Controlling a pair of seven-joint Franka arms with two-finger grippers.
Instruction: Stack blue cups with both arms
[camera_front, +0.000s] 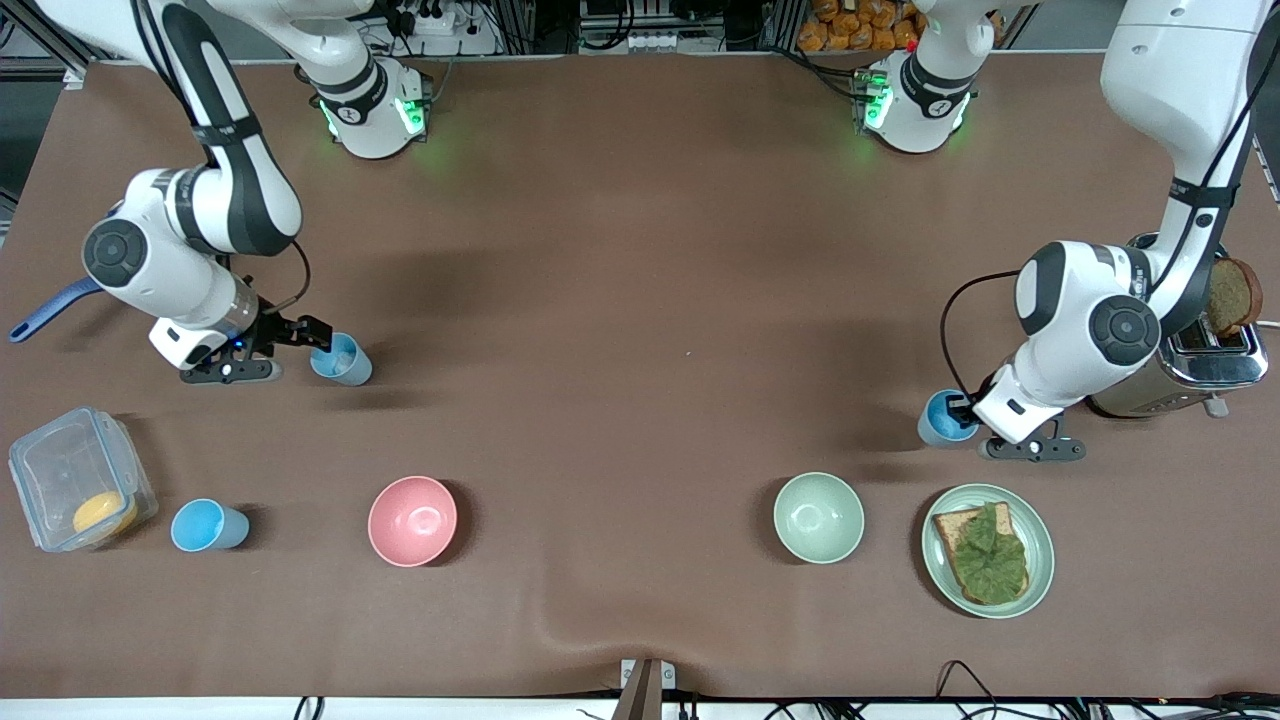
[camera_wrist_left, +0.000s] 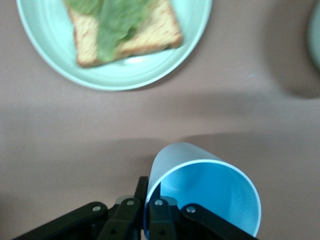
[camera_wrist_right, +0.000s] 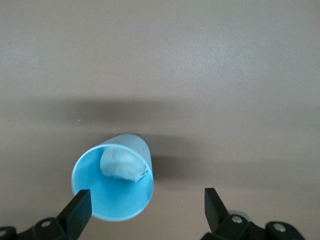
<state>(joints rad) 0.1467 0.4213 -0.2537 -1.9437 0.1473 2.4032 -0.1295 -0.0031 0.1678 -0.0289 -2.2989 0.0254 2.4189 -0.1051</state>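
the left gripper pinches its upright blue cup's rim; the right gripper, jaws spread, has one finger over another cup.

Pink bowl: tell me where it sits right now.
In the front view, the pink bowl sits toward the right arm's end of the table, between a blue cup and the pale green bowl.
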